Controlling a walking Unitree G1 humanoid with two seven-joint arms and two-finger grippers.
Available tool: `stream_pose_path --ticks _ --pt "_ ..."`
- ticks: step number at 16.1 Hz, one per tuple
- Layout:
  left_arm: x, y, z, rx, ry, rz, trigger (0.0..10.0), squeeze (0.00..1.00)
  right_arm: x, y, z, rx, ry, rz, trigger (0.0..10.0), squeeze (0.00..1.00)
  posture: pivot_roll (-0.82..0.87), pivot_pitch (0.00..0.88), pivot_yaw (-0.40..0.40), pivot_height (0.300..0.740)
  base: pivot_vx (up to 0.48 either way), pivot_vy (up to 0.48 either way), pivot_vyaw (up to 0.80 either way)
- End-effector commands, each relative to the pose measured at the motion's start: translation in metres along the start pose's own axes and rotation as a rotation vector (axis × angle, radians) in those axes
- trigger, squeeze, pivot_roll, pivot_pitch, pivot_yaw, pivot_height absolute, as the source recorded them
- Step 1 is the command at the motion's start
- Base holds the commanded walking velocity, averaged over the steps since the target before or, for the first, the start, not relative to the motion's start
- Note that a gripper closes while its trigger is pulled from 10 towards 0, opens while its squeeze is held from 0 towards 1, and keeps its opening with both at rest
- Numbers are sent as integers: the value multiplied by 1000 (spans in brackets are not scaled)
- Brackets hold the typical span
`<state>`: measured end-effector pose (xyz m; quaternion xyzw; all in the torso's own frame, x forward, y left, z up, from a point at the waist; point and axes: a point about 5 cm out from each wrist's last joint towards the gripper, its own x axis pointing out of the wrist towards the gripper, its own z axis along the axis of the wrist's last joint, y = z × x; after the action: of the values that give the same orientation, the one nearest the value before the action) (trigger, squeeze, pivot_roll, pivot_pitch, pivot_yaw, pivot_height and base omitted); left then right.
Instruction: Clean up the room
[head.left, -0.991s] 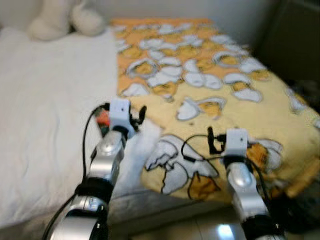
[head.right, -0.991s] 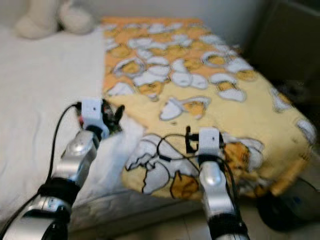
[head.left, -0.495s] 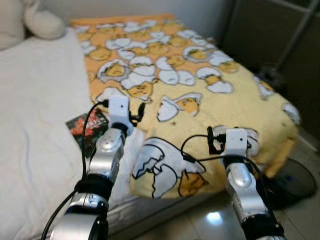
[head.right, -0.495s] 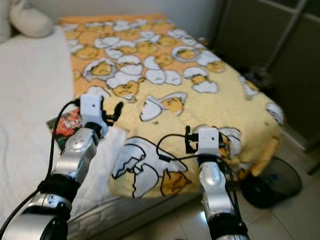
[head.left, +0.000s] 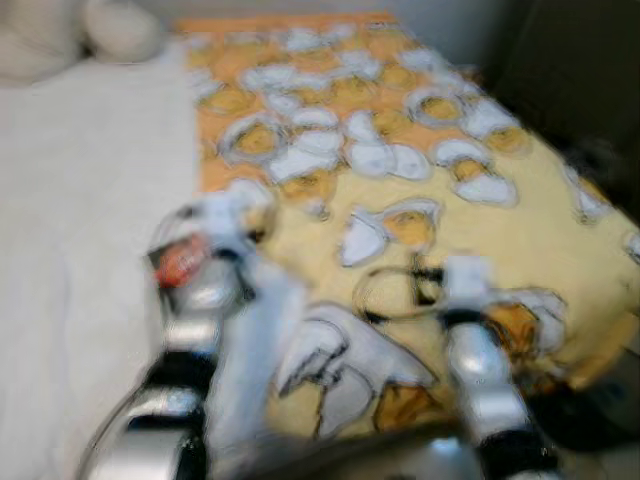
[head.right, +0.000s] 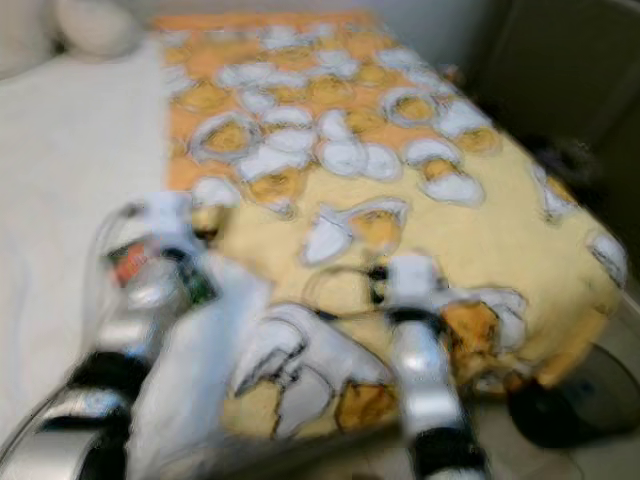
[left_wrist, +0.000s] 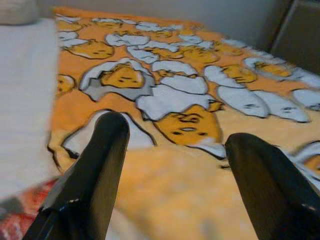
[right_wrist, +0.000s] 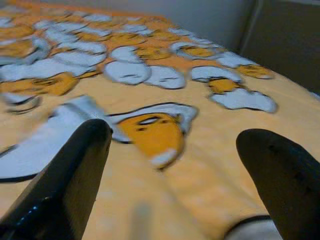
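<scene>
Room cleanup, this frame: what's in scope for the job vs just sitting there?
In scope:
- blanket, yellow egg print, spread on the bed
- red packet on the white sheet, by the left gripper
- right gripper, open over the blanket

Just there:
- plush toy at the bed's head
- round dark thing on the floor

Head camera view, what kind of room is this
Most likely a bedroom: a bed with a white sheet, a yellow blanket printed with egg cartoons, and a pale plush toy at the far end.

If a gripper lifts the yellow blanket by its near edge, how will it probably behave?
The yellow blanket is probably floppy: it drapes over the bed's edge. It looks soft and thick, so likely light but bulky. The open left gripper and right gripper would likely raise only a fold.
</scene>
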<state>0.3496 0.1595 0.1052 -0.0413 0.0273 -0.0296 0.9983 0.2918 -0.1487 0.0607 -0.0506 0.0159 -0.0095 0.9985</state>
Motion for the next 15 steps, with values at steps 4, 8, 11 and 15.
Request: stream_pose_path --ticks 4,8,11,15 --pt "4 -22 -2 26 26 -39 10000 0 -8 -20 -9 -22 33 -56 10000 0 -37 0 -8 730 0 240 0" --pt "17 -21 2 83 69 -28 10000 0 -12 -20 -9 -19 34 -53 10000 0 -54 0 -10 730 0 0 0" --pt "27 -9 5 56 138 60 10000 0 -21 -24 -11 -23 43 -48 10000 0 -80 23 -16 730 0 0 0" --pt "20 21 -15 -81 265 279 10000 0 -40 -35 -10 -27 47 -49 10000 0 -159 86 -35 730 0 0 0"
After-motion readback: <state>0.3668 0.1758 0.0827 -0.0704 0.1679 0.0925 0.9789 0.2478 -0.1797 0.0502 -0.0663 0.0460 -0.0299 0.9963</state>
